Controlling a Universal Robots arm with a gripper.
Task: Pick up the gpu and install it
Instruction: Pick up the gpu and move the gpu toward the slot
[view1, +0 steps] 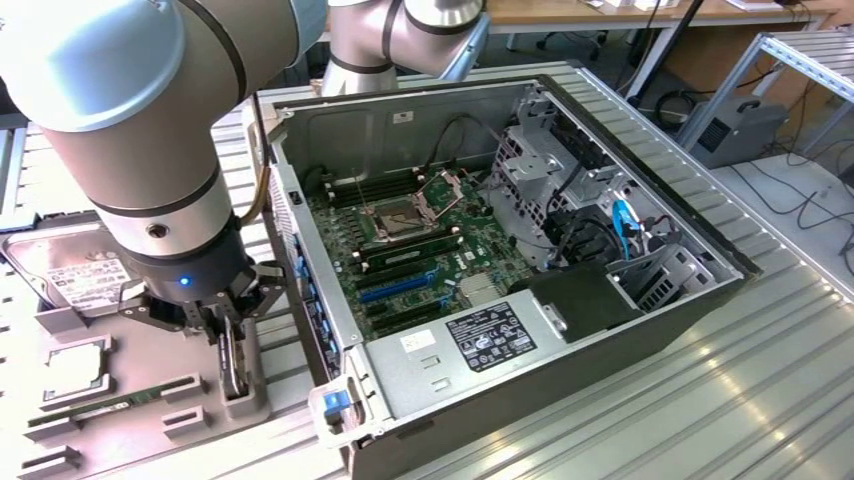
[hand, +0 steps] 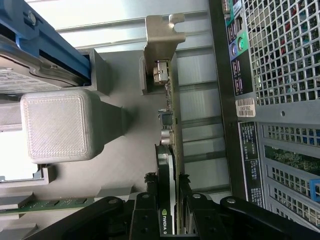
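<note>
Claw (view1: 230, 338) (hand: 167, 189) stood narrow, fingers astride the gpu (view1: 236, 368) (hand: 166, 162), not clamped | we saw the gpu upright on edge in its grey holder (view1: 248, 405), beside the open computer case (view1: 561, 365).

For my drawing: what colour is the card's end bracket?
Silver metal bracket, best in wrist view.

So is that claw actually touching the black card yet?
Cannot tell. In the wrist view the gripper straddles the gpu, seen edge-on, but neither contact nor a gap shows plainly.
</note>
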